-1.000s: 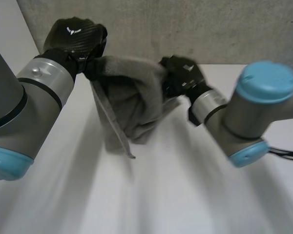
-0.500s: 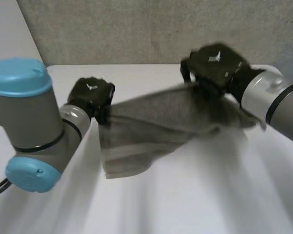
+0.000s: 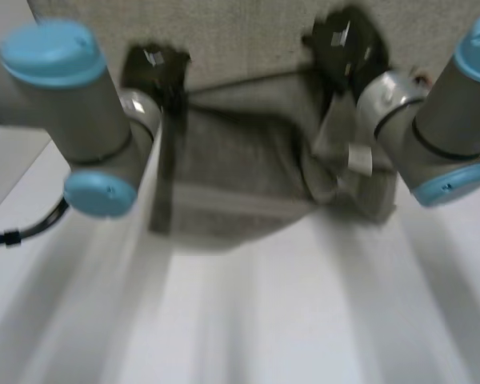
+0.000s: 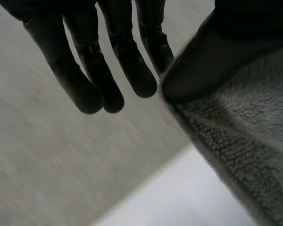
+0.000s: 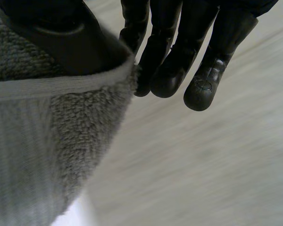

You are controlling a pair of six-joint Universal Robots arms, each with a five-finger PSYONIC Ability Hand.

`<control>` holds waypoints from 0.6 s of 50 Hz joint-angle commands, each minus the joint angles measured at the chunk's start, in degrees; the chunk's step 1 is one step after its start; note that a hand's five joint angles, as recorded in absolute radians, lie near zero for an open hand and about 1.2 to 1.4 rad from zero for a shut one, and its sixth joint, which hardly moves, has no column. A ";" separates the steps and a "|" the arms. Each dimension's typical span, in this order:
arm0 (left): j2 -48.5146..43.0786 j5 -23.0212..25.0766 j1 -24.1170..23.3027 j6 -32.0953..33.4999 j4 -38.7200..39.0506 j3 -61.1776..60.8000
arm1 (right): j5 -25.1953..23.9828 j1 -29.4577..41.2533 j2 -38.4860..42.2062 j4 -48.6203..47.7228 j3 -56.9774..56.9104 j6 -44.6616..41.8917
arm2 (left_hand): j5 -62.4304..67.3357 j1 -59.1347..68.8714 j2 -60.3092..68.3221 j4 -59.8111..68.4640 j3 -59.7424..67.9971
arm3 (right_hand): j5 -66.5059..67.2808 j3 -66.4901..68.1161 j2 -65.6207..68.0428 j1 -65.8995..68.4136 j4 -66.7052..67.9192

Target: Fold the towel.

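Towel (image 3: 240, 168): grey, stretched between both hands, hanging over the white table (image 3: 248, 320).
Left hand (image 3: 154, 68): thumb pinches one upper corner; other fingers (image 4: 132, 66) straight.
Right hand (image 3: 344, 40): thumb pinches the other upper corner.

Head overview; wrist close-ups; shared towel (image 3: 240, 172)

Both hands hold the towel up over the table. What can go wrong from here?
The left hand pinches only the edge of the towel under its thumb, other fingers free; the edge could slip out.
The right hand grips a thin hem the same way.
The towel hangs bunched near the right arm, so it may land on the table creased.
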 commanded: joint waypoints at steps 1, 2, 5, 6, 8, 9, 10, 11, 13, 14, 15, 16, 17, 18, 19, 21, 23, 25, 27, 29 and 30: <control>5.63 -5.74 3.10 -6.32 3.74 10.12 | 0.00 -0.19 -10.95 -24.60 8.25 1.53 | -15.54 -3.43 -6.83 -7.39 -8.88 | 3.06 2.99 3.67 3.90 3.03; 6.85 -5.82 4.06 -7.89 3.83 10.03 | -0.52 -0.28 -11.21 -22.78 8.16 2.40 | -15.54 -3.43 -6.83 -7.39 -8.88 | 3.06 2.99 3.67 3.90 3.03; 7.74 -5.04 5.03 -9.31 2.78 9.77 | -1.93 -0.71 -11.22 -15.59 7.55 4.94 | -15.54 -3.43 -6.83 -7.39 -8.88 | 3.06 2.99 3.67 3.90 3.03; 7.74 -4.34 5.03 -8.96 1.29 8.81 | -3.24 -0.89 -10.61 -10.85 6.59 5.65 | -15.54 -3.43 -6.83 -7.39 -8.88 | 3.06 2.99 3.67 3.90 3.03; 7.74 -3.20 5.12 -8.35 -1.16 6.71 | -4.65 -0.98 -9.56 -5.67 5.71 5.83 | -15.54 -3.43 -6.83 -7.39 -8.88 | 3.06 2.99 3.67 3.90 3.03; 7.74 -3.19 5.12 -8.35 -1.18 6.69 | -4.66 -0.98 -9.55 -5.62 5.70 5.83 | -15.54 -3.43 -6.83 -7.39 -8.88 | 3.06 2.99 3.67 3.90 3.03; 7.74 -1.54 5.12 -7.74 -3.62 4.00 | -6.14 -0.98 -7.98 -0.92 5.44 5.83 | -15.54 -3.43 -6.83 -7.39 -8.88 | 3.06 2.99 3.67 3.90 3.03; 7.65 0.05 5.12 -7.03 -5.56 0.84 | -7.11 -0.98 -6.83 3.04 5.35 5.66 | -15.54 -3.43 -6.83 -7.39 -8.88 | 3.06 2.99 3.67 3.90 3.03; 7.56 1.63 5.03 -6.51 -6.88 -2.68 | -7.47 -1.07 -5.78 6.30 5.61 5.57 | -15.54 -3.43 -6.83 -7.39 -8.88 | 3.06 2.99 3.67 3.90 3.03; 7.56 2.69 5.12 -5.80 -7.50 -6.80 | -7.73 -0.98 -5.07 8.60 6.31 5.31 | -15.54 -3.43 -6.83 -7.39 -8.88 | 3.06 2.99 3.67 3.90 3.03; 7.56 2.70 5.12 -5.80 -7.51 -6.84 | -7.74 -0.98 -5.06 8.62 6.31 5.30 | -15.54 -3.43 -6.83 -7.39 -8.88 | 3.06 2.99 3.67 3.90 3.03; 7.56 3.40 5.12 -5.10 -7.51 -11.28 | -8.09 -0.98 -4.46 10.36 7.36 5.04 | -15.54 -3.43 -6.83 -7.39 -8.88 | 3.06 2.99 3.67 3.90 3.03; 7.56 3.66 5.12 -4.31 -7.34 -15.85 | -8.09 -0.89 -3.58 11.59 8.76 4.61 | -15.54 -3.43 -6.83 -7.39 -8.88 | 3.06 2.99 3.67 3.90 3.03; 7.56 3.67 5.12 -4.30 -7.33 -15.89 | -8.09 -0.89 -3.57 11.61 8.77 4.60 | -15.54 -3.43 -6.83 -7.39 -8.88 | 3.06 2.99 3.67 3.90 3.03; 7.65 3.75 5.12 -3.35 -6.90 -20.25 | -8.09 -0.89 -2.61 12.48 10.25 3.82 | -15.54 -3.43 -6.83 -7.39 -8.88 | 3.06 2.99 3.67 3.90 3.03; 7.65 3.84 5.12 -2.29 -6.11 -24.29 | -7.65 -0.80 -1.56 13.18 11.66 3.03 | -15.54 -3.43 -6.83 -7.39 -8.88 | 3.06 2.99 3.67 3.90 3.03; 7.65 3.93 4.95 -1.14 -4.87 -28.11 | -7.39 -0.72 -0.41 13.80 12.73 2.14 | -15.54 -3.43 -6.83 -7.39 -8.88 | 3.06 2.99 3.67 3.90 3.03; 7.65 3.93 4.60 1.75 -1.64 -34.85 | -6.86 -0.63 2.30 15.46 14.31 0.74 | -15.54 -3.43 -6.83 -7.39 -8.88 | 3.06 2.99 3.67 3.90 3.03; 7.74 3.84 4.42 3.42 0.29 -37.23 | -6.25 -0.37 3.62 16.78 14.57 0.13 | -15.54 -3.43 -6.83 -7.39 -8.88 | 3.06 2.99 3.67 3.90 3.03; 8.00 3.76 4.33 5.08 2.05 -39.17 | -5.72 -0.36 4.59 18.10 14.66 -0.40 | -15.54 -3.43 -6.83 -7.39 -8.88 | 3.06 2.99 3.67 3.90 3.03; 8.26 3.84 4.33 6.49 3.64 -40.49 | -5.11 -0.54 5.13 19.42 14.84 -0.76 | -15.54 -3.43 -6.83 -7.39 -8.88 | 3.06 2.99 3.67 3.90 3.03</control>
